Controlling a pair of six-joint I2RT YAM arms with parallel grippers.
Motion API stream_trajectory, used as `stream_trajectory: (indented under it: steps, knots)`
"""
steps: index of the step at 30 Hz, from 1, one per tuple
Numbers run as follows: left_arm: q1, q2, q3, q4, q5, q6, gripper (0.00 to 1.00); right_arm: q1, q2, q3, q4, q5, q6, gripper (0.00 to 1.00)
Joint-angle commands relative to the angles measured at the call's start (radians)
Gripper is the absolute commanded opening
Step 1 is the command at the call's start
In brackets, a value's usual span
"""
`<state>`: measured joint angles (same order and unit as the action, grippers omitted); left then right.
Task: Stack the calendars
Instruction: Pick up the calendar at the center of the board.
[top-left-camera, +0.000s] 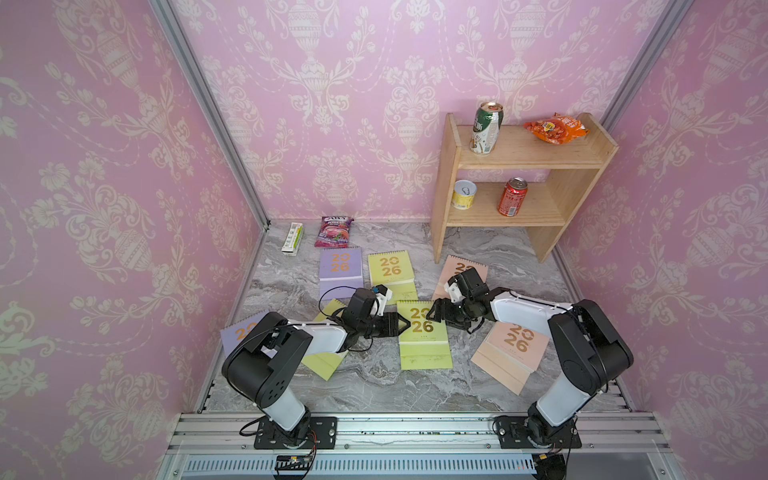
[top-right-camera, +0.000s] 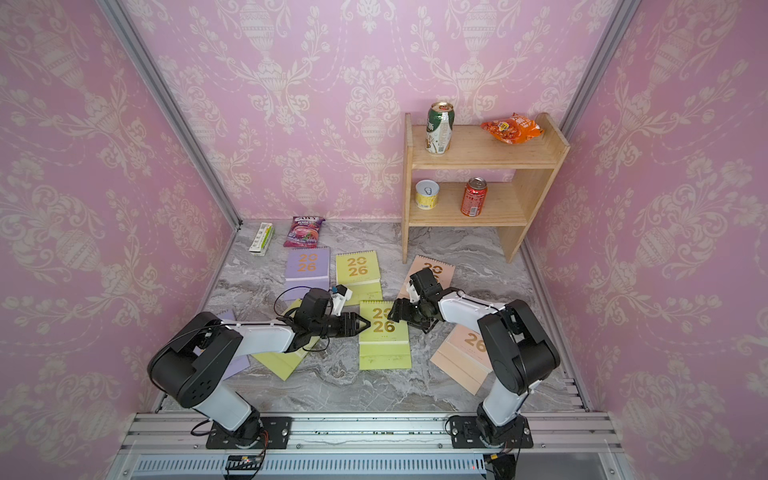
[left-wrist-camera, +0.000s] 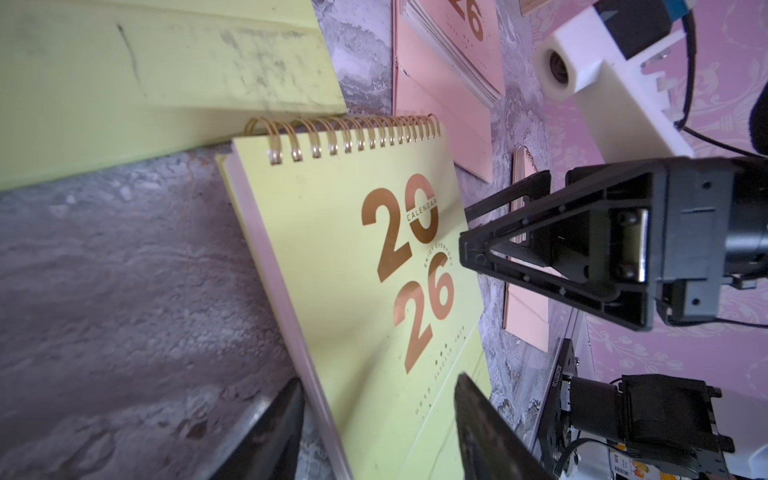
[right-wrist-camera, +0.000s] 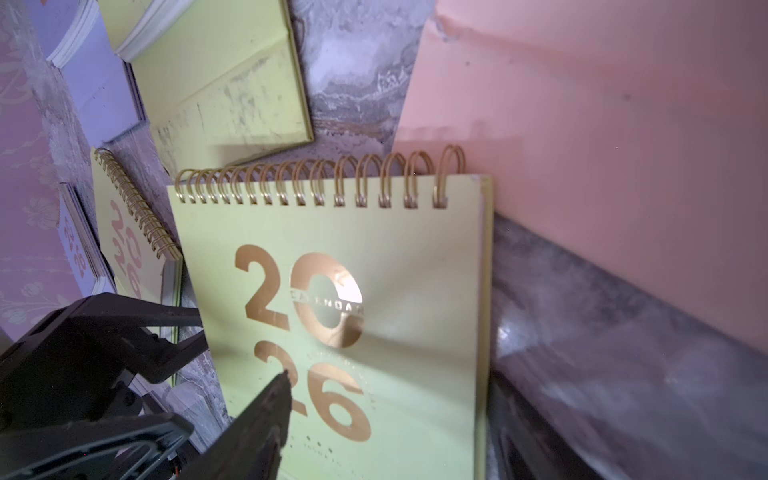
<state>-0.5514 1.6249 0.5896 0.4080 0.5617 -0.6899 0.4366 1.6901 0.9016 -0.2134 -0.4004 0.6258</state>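
Observation:
Several pastel calendars with gold "2026" lie flat on the marble table. The yellow-green calendar (top-left-camera: 422, 332) (top-right-camera: 384, 332) in the middle sits between both grippers. My left gripper (top-left-camera: 405, 323) (left-wrist-camera: 380, 380) is open astride its left edge, one finger (left-wrist-camera: 486, 428) over the cover, the other low by the table. My right gripper (top-left-camera: 432, 316) (right-wrist-camera: 392, 374) is open astride its right edge in the same way. A lilac calendar (top-left-camera: 340, 268) and a yellow-green calendar (top-left-camera: 390, 268) lie behind. Peach calendars (top-left-camera: 513, 349) lie on the right. My left arm partly hides a lilac calendar (top-left-camera: 239, 332) and a yellow-green one.
A wooden shelf (top-left-camera: 519, 166) at the back right holds cans and an orange snack bag. A purple snack pouch (top-left-camera: 333, 232) and a white-green box (top-left-camera: 292, 237) lie at the back left. Pink walls close three sides; a metal rail runs along the front.

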Motion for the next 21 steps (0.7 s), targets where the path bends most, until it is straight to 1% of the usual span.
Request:
stream_trajectory:
  steps: [1, 9, 14, 18, 21]
  knots:
    - [-0.012, -0.031, -0.004, 0.123, 0.101, -0.034, 0.58, 0.009, 0.04, 0.008, 0.033, -0.074, -0.047, 0.74]
    - [-0.012, -0.053, -0.025, 0.19, 0.117, -0.061, 0.58, -0.006, 0.057, 0.002, 0.066, -0.134, -0.061, 0.74]
    - [-0.012, -0.072, -0.022, 0.194, 0.116, -0.066, 0.58, -0.01, 0.063, 0.001, 0.071, -0.153, -0.069, 0.73]
    - [-0.013, -0.063, -0.019, 0.196, 0.118, -0.066, 0.59, -0.01, 0.066, 0.0, 0.074, -0.167, -0.076, 0.72]
    - [-0.013, -0.05, -0.02, 0.215, 0.127, -0.077, 0.57, -0.011, 0.063, -0.002, 0.077, -0.178, -0.084, 0.72]
